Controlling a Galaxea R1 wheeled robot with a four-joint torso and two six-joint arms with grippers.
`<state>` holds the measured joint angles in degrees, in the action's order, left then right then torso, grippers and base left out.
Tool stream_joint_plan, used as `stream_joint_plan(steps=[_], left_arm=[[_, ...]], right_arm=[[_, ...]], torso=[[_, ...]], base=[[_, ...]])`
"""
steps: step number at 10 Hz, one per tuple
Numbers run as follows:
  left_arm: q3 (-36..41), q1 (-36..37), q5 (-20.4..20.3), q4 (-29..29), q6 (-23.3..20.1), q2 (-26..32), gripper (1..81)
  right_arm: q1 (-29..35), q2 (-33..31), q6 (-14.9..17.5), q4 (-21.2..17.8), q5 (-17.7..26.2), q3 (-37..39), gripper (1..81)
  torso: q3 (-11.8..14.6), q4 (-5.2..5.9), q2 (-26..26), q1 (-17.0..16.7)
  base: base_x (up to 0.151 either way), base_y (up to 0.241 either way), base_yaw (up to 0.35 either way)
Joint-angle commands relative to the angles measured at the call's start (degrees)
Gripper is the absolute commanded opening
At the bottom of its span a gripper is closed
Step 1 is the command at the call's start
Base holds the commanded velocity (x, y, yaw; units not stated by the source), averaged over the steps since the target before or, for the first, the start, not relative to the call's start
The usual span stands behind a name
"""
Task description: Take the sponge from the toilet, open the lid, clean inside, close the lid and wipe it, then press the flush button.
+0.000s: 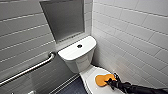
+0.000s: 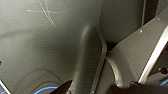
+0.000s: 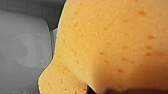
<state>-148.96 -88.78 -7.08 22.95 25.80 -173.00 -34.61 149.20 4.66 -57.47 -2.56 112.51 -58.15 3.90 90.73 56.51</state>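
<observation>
"Tiled wall (image 1: 130,27) behind the toilet (image 1: 77,53). Sponge (image 1: 102,80) location?"

"Held above the closed lid (image 1: 90,75). Long axis runs across the lid; free end points toward the grab bar (image 1: 27,70). Right gripper (image 1: 112,80) is clamped on the opposite end."

Grab bar (image 1: 27,70), white tiled wall (image 1: 130,30)

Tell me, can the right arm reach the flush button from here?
Probably yes: the flush button sits bare on the tank top, and nothing stands between it and the right gripper at the sponge above the lid.
</observation>
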Motion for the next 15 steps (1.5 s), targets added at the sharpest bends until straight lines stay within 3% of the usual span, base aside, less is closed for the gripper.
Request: stream_joint_plan(steps=[1,12,15], left_arm=[[0.24,-1.18,3.92,0.6,0.04,-0.16,81.1],[0.24,-1.18,3.92,0.78,-0.04,-0.86,81.1],[0.24,-1.09,4.01,0.78,-0.04,-0.78,81.1]], right_arm=[[6.87,1.48,0.18,-1.68,8.54,1.3,1.0],[-8.33,-18.82,0.53,-1.07,8.36,-8.98,1.0],[-11.84,-21.19,0.61,-0.98,8.62,-10.83,1.0]], torso=[[0.0,0.0,0.0,0.0],[0.0,0.0,0.0,0.0],[0.02,0.0,0.0,0.0]], base=[[0.0,0.0,0.0],[0.0,0.0,0.0],[0.0,0.0,0.0]])
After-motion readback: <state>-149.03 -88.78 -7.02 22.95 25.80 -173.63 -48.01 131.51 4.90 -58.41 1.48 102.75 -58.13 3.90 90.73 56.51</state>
